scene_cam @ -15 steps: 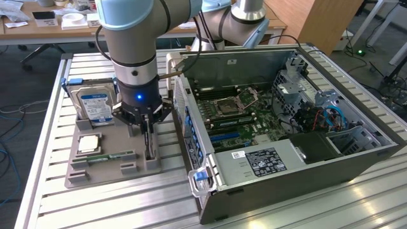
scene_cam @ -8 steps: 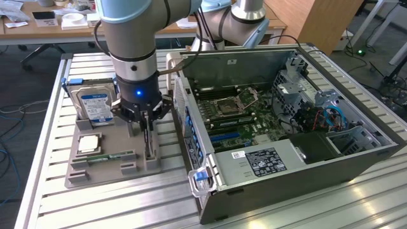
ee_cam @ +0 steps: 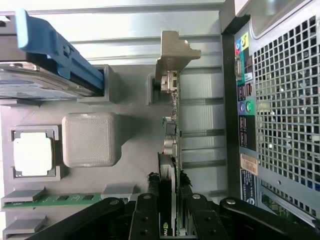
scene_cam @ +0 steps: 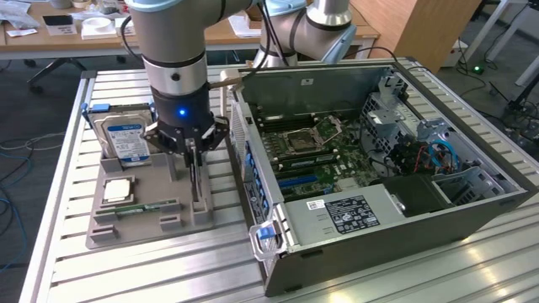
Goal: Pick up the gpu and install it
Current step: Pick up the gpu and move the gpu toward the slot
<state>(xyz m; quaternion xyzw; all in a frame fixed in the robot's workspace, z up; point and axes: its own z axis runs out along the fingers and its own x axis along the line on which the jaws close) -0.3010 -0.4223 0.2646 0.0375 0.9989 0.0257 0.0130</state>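
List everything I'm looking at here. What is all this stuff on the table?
table: one, silver slatted metal, under everything
computer case: one, dark grey, side open, on the exterior view's right
holder tray: one, grey, beside the case on the exterior view's left
hard drive: one, silver with blue-white label, upright in the tray
processor chip: one, silver, flat in the tray
memory stick: one, green, in a tray slot
gpu: one, green with silver bracket, on edge in the tray
arm: one, grey, above the tray
gripper: one, black, closed on the gpu
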